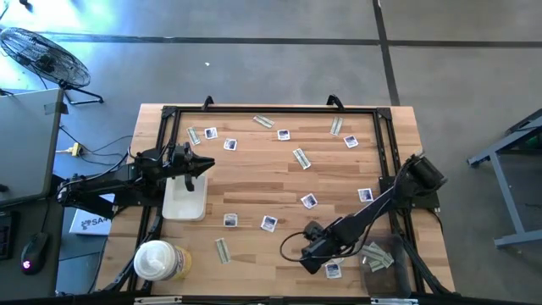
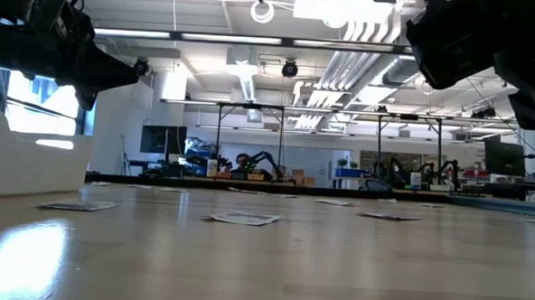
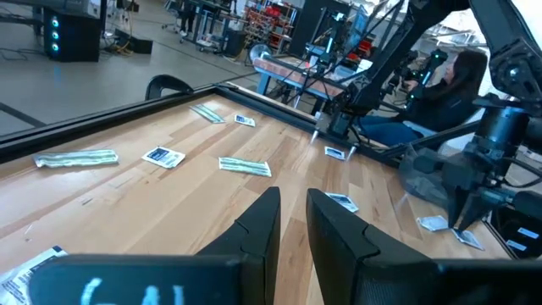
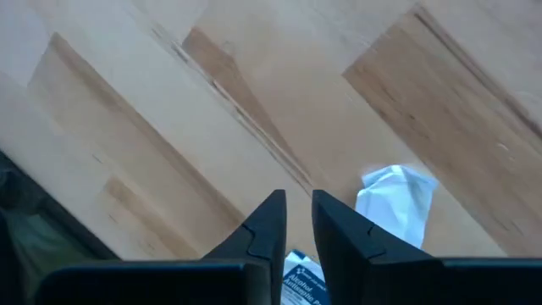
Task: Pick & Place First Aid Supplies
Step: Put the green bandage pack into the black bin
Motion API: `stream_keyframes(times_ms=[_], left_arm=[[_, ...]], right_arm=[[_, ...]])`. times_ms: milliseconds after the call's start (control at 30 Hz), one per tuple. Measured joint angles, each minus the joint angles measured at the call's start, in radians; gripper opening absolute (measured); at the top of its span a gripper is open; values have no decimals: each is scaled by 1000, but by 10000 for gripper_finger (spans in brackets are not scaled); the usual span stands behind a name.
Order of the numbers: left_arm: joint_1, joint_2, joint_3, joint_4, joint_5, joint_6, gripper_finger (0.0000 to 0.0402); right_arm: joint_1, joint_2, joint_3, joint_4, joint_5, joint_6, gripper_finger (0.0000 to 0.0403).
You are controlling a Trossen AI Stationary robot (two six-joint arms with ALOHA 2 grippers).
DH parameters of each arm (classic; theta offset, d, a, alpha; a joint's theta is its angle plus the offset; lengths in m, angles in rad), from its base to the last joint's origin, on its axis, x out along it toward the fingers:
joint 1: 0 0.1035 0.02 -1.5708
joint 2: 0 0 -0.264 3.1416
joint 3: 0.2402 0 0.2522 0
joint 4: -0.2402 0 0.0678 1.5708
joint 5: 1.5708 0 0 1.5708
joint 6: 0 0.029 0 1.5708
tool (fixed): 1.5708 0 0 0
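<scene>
The left gripper (image 1: 201,163) waits over the left side of the table (image 1: 254,182), just above the far end of the white tray (image 1: 185,205). Its fingers stand a narrow slot apart with nothing between them. The round tub (image 1: 155,259) sits at the near-left corner, clear of the work.

Across the middle, the first aid supplies lie scattered flat on the wood: square white packets (image 1: 268,223) and narrow pale strips (image 1: 301,158), mostly well apart from each other.

The step in hand belongs to the right gripper (image 1: 318,247), low over the near-right part of the table. In its wrist view the fingers are released to a slim gap, bare wood showing between the tips. A printed square packet (image 4: 303,284) shows through the gap nearer the finger roots, and a crumpled white packet (image 4: 396,203) lies just beside one finger. I cannot tell whether the printed packet rests on the table or touches the fingers.

To do the pick well, the gripper likely needs to:
- spread wider before it descends
- centre on one packet only
- keep the crumpled neighbour out of the pinch
- meet the table gently and catch an edge, since these flat packets offer little to grip

Then it carries toward the tray, which lies well to the left.
</scene>
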Motion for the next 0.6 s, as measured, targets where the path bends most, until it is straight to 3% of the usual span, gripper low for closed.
stream_keyframes(times_ms=[367, 600], left_arm=[[0, 0, 0, 0, 0, 0, 60], [0, 0, 0, 0, 0, 0, 60]], right_arm=[[-8, 5, 1, -149, 2, 138, 48], [-8, 5, 0, -222, 6, -103, 78]])
